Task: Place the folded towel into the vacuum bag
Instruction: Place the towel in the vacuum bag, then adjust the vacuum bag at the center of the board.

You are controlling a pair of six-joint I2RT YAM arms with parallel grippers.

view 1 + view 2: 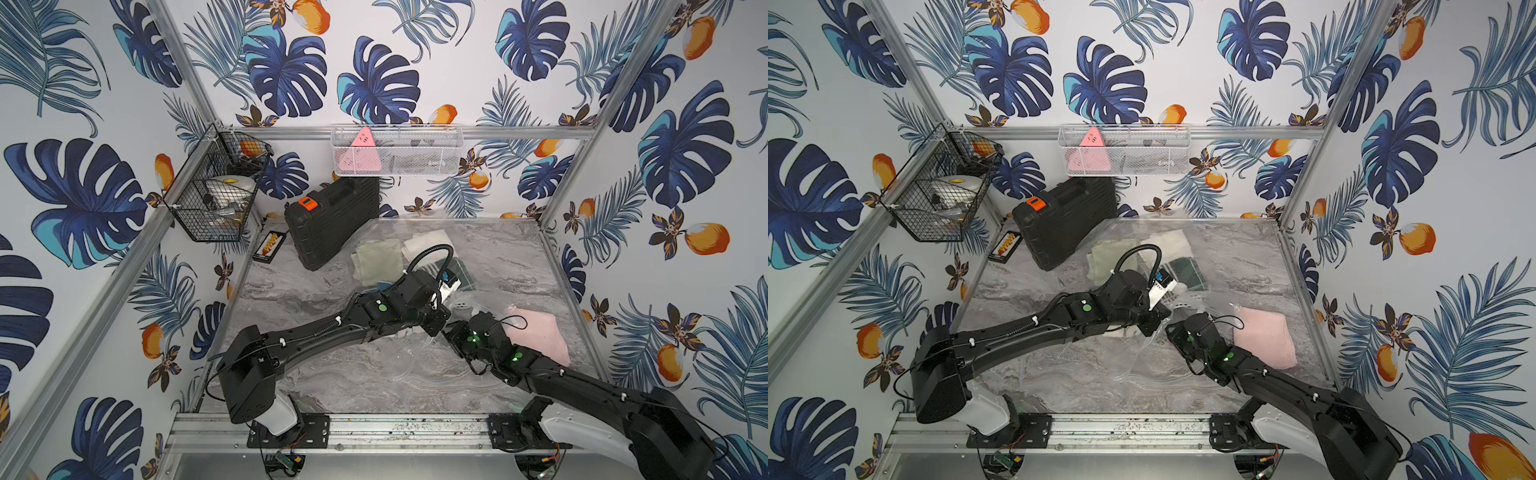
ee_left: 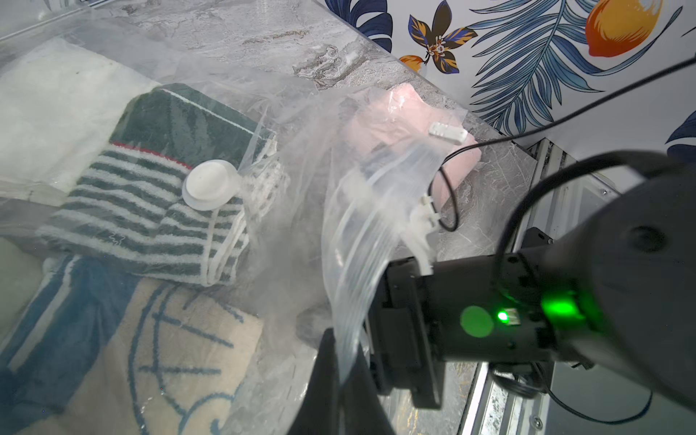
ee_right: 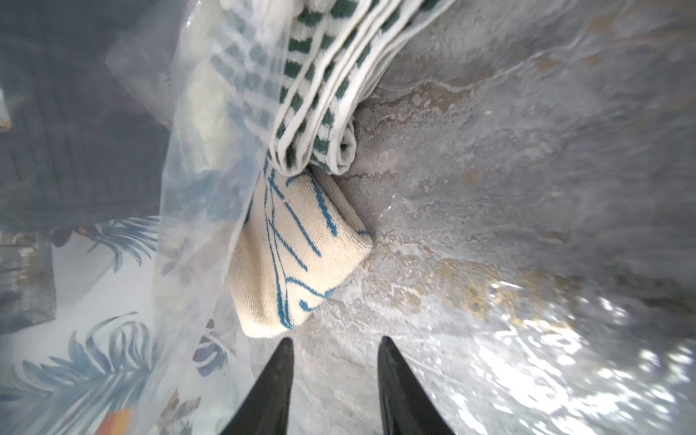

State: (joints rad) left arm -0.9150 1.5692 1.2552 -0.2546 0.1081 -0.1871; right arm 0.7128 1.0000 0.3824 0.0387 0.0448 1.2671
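vacuum bag (image 1: 399, 370): being held open, lower middle of a top view.
striped towel (image 3: 297, 256): being left inside the bag.
left gripper (image 2: 346, 350): the bag's edge is being pinched.
right gripper (image 3: 335, 341): fingers are being held apart, empty.
step: towel probably being let go.
next: right gripper to be pulled out, towel not dragged.

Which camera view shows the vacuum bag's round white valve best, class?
The left wrist view: the valve sits large and sharp on the vacuum bag, over the striped towel. In both top views it is at most a small pale spot; the right wrist view misses it.
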